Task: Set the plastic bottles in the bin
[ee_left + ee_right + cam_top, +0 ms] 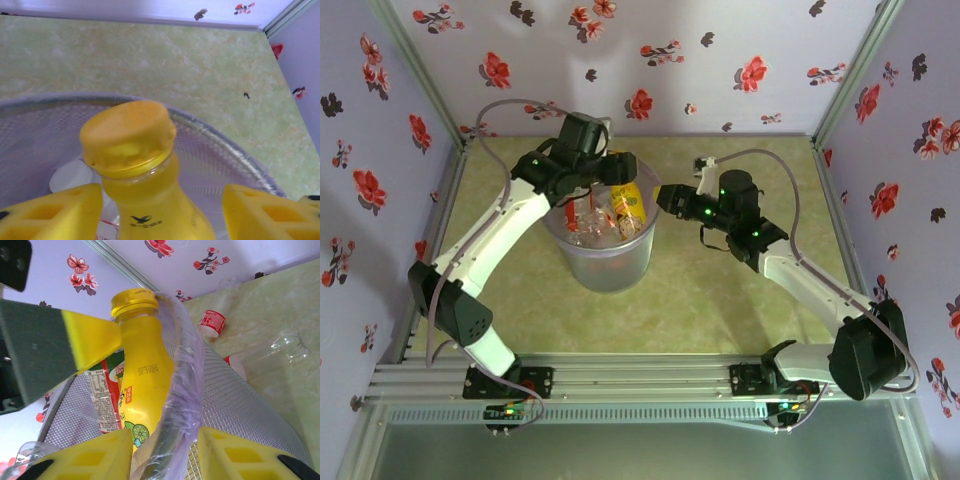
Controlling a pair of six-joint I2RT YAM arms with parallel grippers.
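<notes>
The bin [605, 262] stands mid-table with several plastic bottles [584, 218] inside it. A yellow-capped, yellow-labelled bottle [131, 134] stands upright inside the bin's right side [628, 200]. My left gripper [610, 176] hovers over it, open; in the left wrist view its yellow fingers [55, 210] flank the bottle's shoulder, with a clear gap on the right. My right gripper [666, 200] is part open at the bin's lined rim [177, 385], one finger inside and one outside.
In the right wrist view a small red-and-white labelled bottle [212, 323] and a clear one [289, 344] lie on the green table beyond the bin. Flowered walls close in the left, back and right sides. An aluminium rail [640, 380] runs along the near edge.
</notes>
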